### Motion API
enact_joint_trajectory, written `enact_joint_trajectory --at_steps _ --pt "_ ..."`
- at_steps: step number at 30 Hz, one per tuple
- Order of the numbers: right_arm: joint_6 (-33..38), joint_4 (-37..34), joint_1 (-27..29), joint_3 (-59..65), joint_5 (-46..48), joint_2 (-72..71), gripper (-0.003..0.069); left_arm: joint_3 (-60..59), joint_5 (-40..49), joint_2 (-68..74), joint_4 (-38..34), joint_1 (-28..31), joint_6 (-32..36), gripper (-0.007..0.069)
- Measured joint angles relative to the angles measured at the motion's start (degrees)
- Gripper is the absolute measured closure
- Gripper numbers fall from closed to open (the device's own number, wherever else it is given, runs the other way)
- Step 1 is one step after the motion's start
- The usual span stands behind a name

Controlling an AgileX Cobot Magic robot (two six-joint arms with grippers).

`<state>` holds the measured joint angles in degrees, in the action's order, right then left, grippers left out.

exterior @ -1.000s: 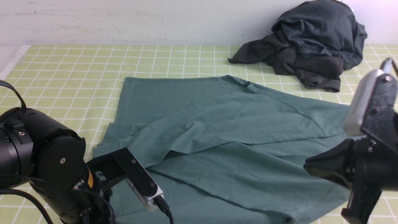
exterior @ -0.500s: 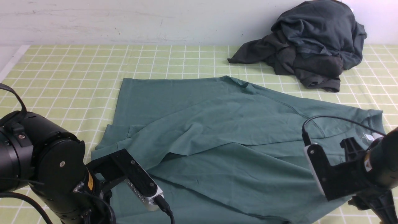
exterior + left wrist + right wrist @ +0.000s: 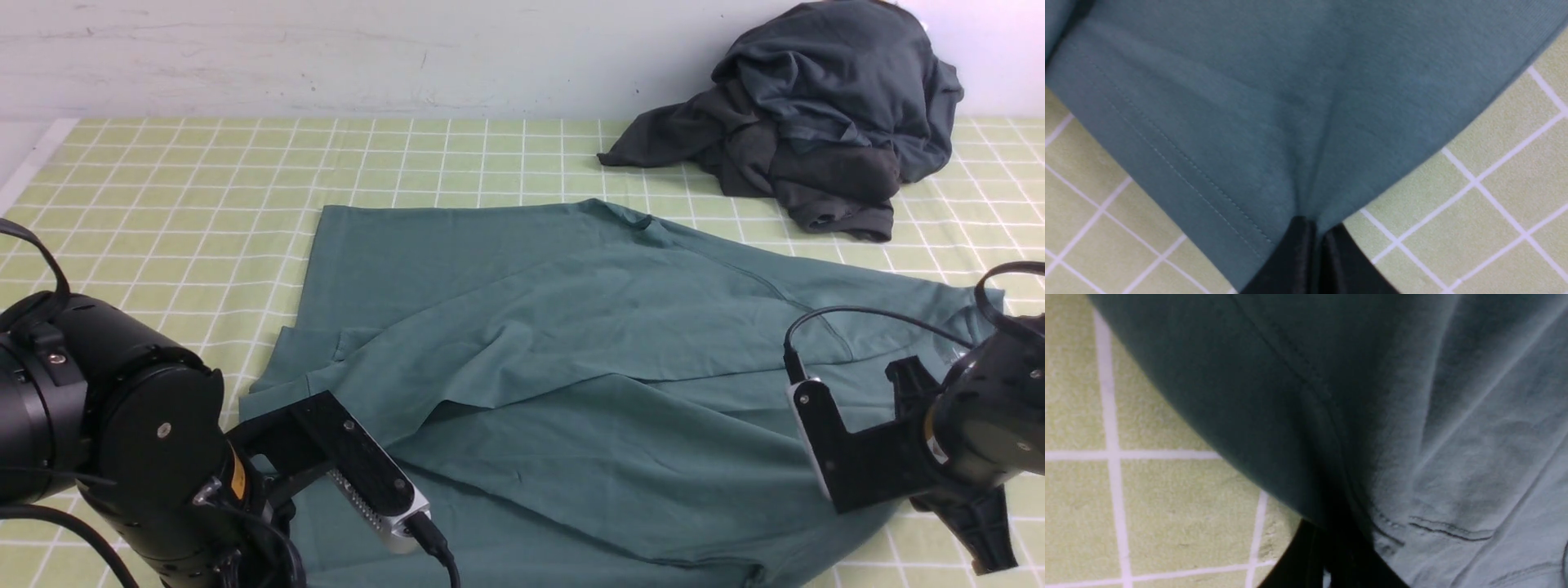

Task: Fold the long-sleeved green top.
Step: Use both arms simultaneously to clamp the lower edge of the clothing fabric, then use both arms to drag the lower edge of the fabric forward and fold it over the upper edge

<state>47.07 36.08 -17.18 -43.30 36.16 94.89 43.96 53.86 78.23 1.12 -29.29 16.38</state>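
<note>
The green long-sleeved top (image 3: 571, 343) lies spread on the checked table with one layer folded across its middle. In the front view my left arm (image 3: 122, 433) hangs over its near left corner with the gripper's fingers out of view. The left wrist view shows the left gripper (image 3: 1318, 224) shut on the top (image 3: 1274, 102) close to a stitched hem. My right arm (image 3: 971, 433) sits low at the top's near right edge. Seen from the right wrist, the right gripper (image 3: 1327, 533) is shut on a fold of the top (image 3: 1474, 437) beside a seam.
A dark charcoal heap of clothes (image 3: 816, 114) rests at the back right against the pale wall. The green checked tablecloth (image 3: 163, 180) shows bare at the left and back. The table's left edge (image 3: 24, 175) runs along the far left.
My right arm dropped from high and close to the camera down to the top's right edge, where its gripper opened and closed on the fabric. The left arm stayed put.
</note>
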Motion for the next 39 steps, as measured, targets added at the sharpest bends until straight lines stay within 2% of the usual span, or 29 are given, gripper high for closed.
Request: enact_joint_trajectory --at_steps 3,6,12,14,17,22,27,34,38,39 --pt "-1.7 -0.2 0.0 -0.3 0.9 0.0 0.0661 0.0 0.0 0.0 0.0 0.0 -0.2 0.0625" --pt "-6.7 -3.7 0.0 -1.3 5.5 -1.0 0.0662 0.0 -0.1 -0.6 0.5 0.0 -1.7 0.0625" --pt "-11.4 -8.2 0.0 -9.3 14.9 -3.3 0.0662 5.0 -3.6 -2.2 3.7 0.7 -8.7 0.0625" --pt "-12.3 -8.5 0.1 -11.5 14.9 -3.3 0.0662 6.7 -5.2 -2.2 3.8 1.4 -9.6 0.0625" --pt "-14.4 -9.2 1.6 -18.6 11.0 -2.0 0.0662 12.7 -11.4 -0.9 4.3 5.7 -12.4 0.0625" --pt "-18.9 -9.6 6.7 -30.5 2.1 6.1 0.0662 26.4 -19.4 9.7 4.3 14.2 -14.3 0.0625" --pt "-21.7 -10.4 8.8 -40.8 -0.8 16.3 0.0662 40.7 -19.7 24.1 4.3 17.9 -14.5 0.0625" --pt "-27.5 -11.0 10.5 -55.8 -2.3 32.0 0.0656 70.7 -11.0 50.3 4.3 19.7 -14.5 0.0620" --pt "-32.3 -11.1 10.8 -60.1 -1.5 36.7 0.0585 86.7 -5.2 62.0 4.3 20.9 -14.5 0.0548" --pt "-32.6 -11.1 10.8 -60.2 -1.5 36.7 0.0585 86.7 -4.9 62.6 4.3 21.0 -14.5 0.0542"
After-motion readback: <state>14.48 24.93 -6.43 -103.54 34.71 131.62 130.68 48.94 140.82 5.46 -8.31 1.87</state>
